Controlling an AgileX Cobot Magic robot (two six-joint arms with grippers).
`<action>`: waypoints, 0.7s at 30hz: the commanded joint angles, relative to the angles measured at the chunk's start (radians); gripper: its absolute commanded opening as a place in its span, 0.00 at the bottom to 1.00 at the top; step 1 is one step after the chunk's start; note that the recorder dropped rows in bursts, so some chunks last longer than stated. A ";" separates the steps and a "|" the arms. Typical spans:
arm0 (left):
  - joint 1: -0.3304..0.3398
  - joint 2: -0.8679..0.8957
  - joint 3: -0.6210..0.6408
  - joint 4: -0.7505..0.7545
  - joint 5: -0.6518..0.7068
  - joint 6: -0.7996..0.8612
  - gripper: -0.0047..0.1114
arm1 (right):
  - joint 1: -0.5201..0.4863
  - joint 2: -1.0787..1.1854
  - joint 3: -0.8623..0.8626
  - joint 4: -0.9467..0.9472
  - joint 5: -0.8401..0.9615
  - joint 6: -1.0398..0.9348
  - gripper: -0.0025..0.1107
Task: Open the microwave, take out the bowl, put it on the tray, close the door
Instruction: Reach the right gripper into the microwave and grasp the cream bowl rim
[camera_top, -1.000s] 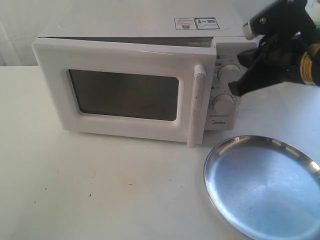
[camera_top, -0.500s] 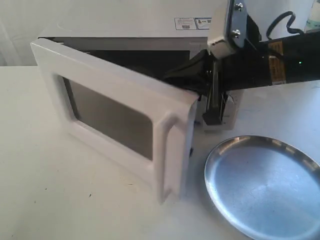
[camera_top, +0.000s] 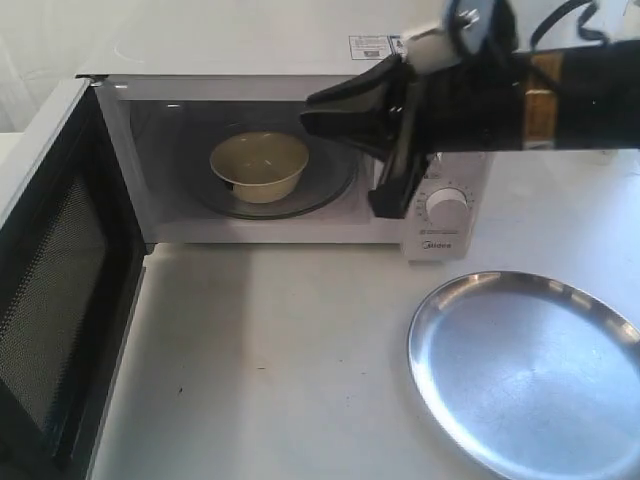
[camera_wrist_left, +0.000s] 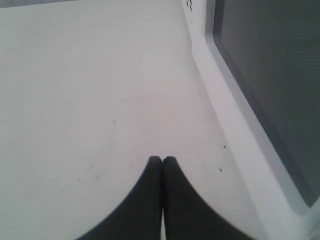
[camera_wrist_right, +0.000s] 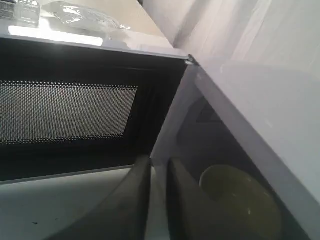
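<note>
The white microwave (camera_top: 250, 50) stands with its door (camera_top: 60, 300) swung wide to the left. The beige bowl (camera_top: 258, 165) sits on the glass turntable inside. My right gripper (camera_top: 305, 110) hovers at the cavity's upper right, just right of the bowl and apart from it. In the right wrist view its fingers (camera_wrist_right: 142, 172) stand a narrow gap apart around nothing, aimed past the bowl (camera_wrist_right: 235, 200). The silver tray (camera_top: 525, 375) lies bare at the front right. My left gripper (camera_wrist_left: 161, 160) is shut over the table, beside the door (camera_wrist_left: 225, 125); the exterior view does not show it.
Two white dials (camera_top: 447, 205) sit on the control panel, partly hidden behind my right arm (camera_top: 560, 95). The door's meshed inner face (camera_wrist_right: 65, 115) fills the left of the scene. White tabletop (camera_top: 280, 350) runs between the door and the tray.
The door has swung from almost shut to fully open, uncovering the bowl. My right gripper moved left from the dials to the front of the cavity.
</note>
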 joint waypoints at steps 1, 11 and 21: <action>-0.005 -0.002 -0.003 -0.015 0.003 0.000 0.04 | 0.124 0.169 0.004 0.274 0.155 -0.333 0.36; -0.005 -0.002 -0.003 -0.015 0.003 0.000 0.04 | 0.235 0.550 -0.182 0.684 0.342 -0.892 0.53; -0.005 -0.002 -0.003 -0.015 0.003 0.000 0.04 | 0.240 0.669 -0.442 0.749 0.489 -0.912 0.53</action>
